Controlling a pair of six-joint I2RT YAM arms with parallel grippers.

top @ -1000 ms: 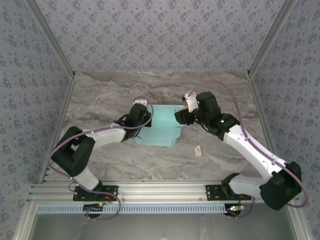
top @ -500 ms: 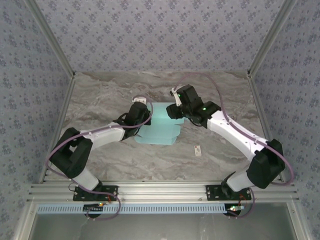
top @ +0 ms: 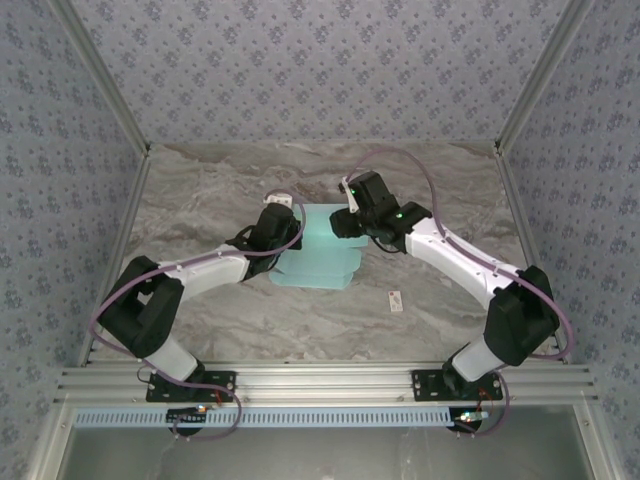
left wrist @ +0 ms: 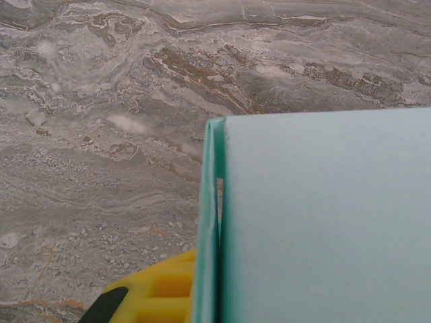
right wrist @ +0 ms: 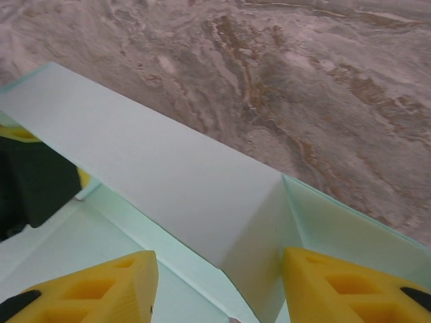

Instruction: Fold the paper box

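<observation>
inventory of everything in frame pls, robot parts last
paper box: 1, pale turquoise card, partly folded, centre of the table between the two hands
tag: 1, small, white, flat on the table, near and to the right of the box
table: 1, grey-brown marble pattern, under everything
walls: 3, grey-blue floral pattern, left, back and right of the table
rail: 1, silver aluminium, near edge, carrying both arm bases
left arm: 1, white and black, reaching in from the left
right arm: 1, white and black, reaching in from the right
left hand: 1, yellow fingers, shut on the box's left edge
right hand: 1, yellow fingers, open, straddling a raised flap of the box
</observation>
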